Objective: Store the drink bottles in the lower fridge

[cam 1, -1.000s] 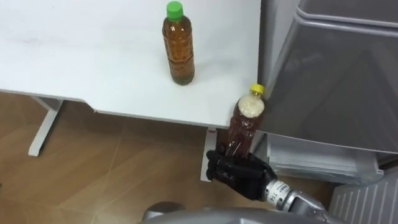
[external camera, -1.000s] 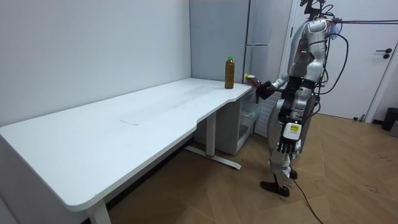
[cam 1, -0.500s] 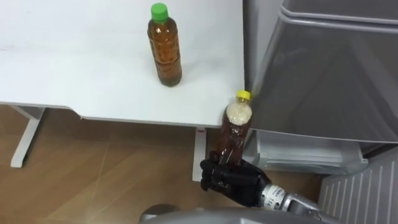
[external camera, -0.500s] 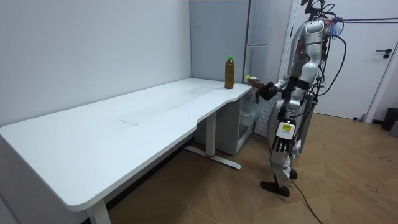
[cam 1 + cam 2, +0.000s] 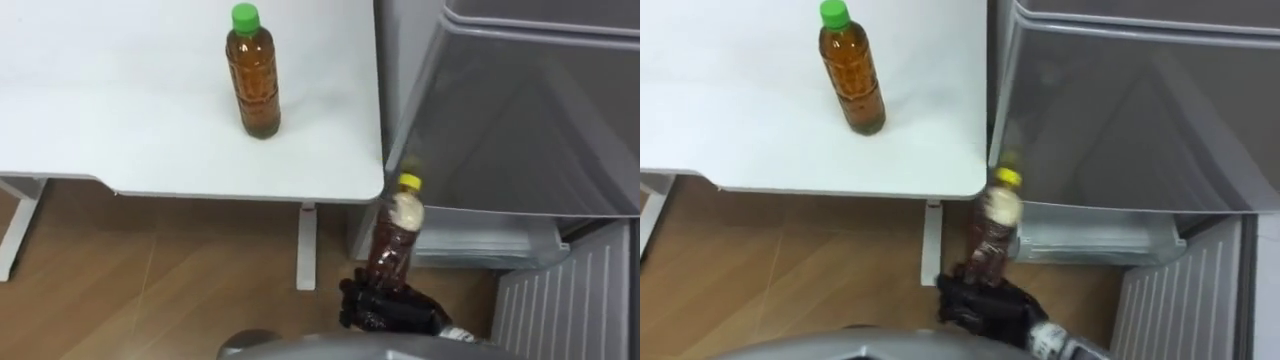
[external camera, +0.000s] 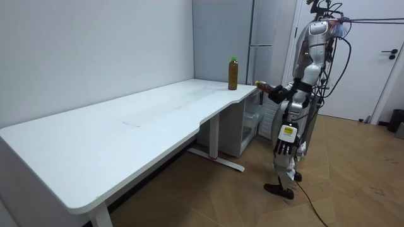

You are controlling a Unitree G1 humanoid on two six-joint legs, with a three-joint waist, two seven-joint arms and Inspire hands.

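A brown drink bottle with a yellow cap (image 5: 392,235) is held tilted in my right hand (image 5: 390,308), whose fingers curl round its lower part. It hangs over the floor just past the table's corner, in front of the open lower fridge (image 5: 480,245). A second brown bottle with a green cap (image 5: 253,75) stands on the white table (image 5: 120,150) near its fridge-side end. In the room view I stand to the right of the table's end, in front of the fridge, and my left hand (image 6: 284,146) hangs at my side with relaxed fingers.
The grey upper fridge door (image 5: 520,110) is closed above the open lower compartment. The lower door (image 5: 560,300) stands swung out at the right. A table leg (image 5: 306,245) stands close to the left of the held bottle. Wooden floor lies below.
My right hand has carried the yellow-capped bottle to the right and lower, off the table's corner toward the lower fridge. The head view has shifted right as well.
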